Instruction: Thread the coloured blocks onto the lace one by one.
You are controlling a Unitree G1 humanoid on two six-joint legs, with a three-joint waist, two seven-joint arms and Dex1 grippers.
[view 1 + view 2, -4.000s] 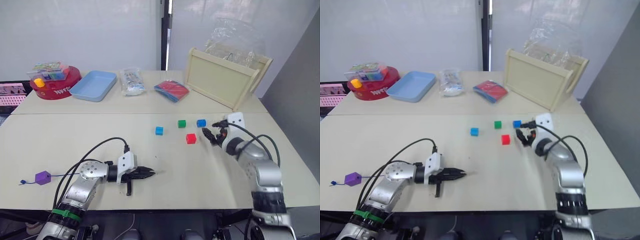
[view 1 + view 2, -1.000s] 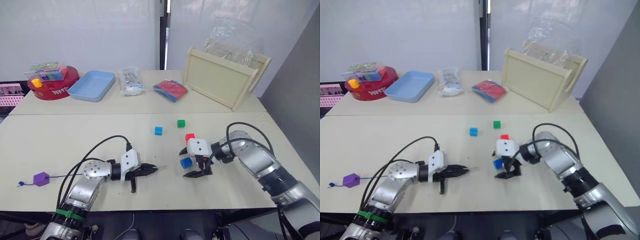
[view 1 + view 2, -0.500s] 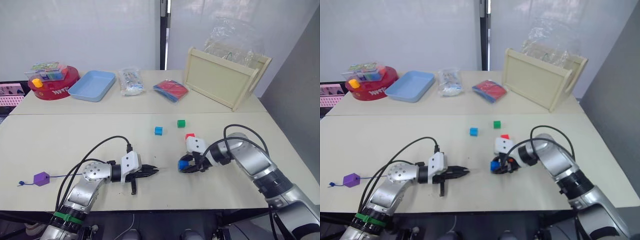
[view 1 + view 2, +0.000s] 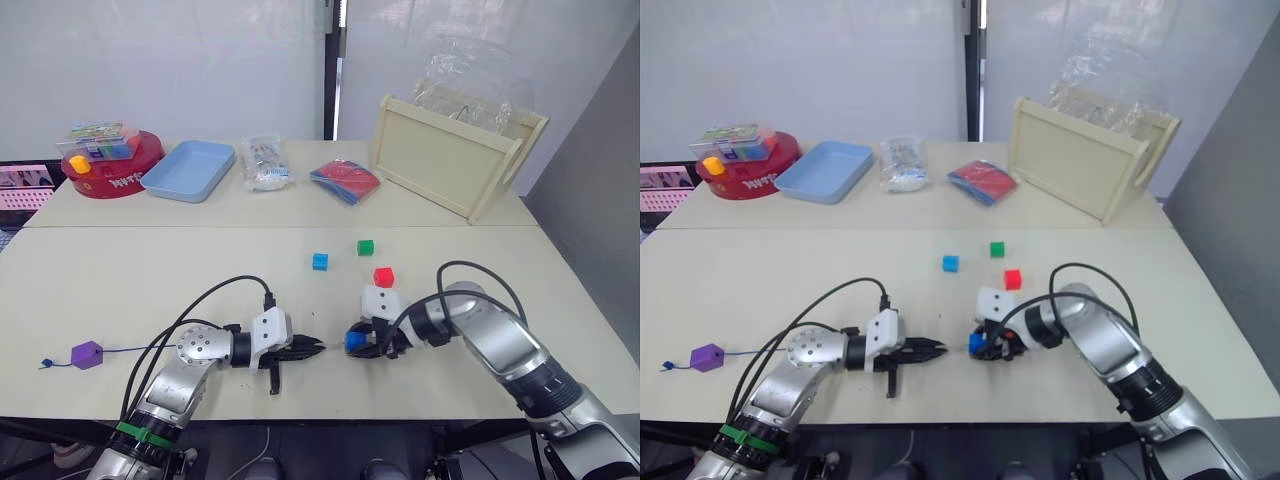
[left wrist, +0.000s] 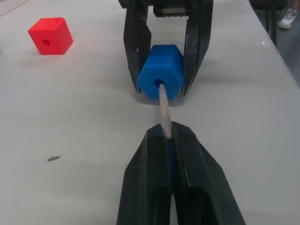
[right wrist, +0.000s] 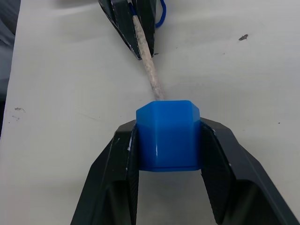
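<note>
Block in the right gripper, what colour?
Blue. The block shows best in the right wrist view, clamped in the right gripper.

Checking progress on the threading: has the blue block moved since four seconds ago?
Yes. The blue block, in the right gripper, moved nearer, away from the green block.

Robot arms: silver-grey forearms ending in two-fingered black grippers.
Left gripper (image 4: 312, 347) and right gripper (image 4: 362, 343) each carry a white boxy wrist housing; looping black cables (image 4: 205, 298) run along both arms; a green band (image 4: 131, 432) rings the left arm at lower left; fingers (image 5: 144, 187) are tapered, matte black, scuffed.
</note>
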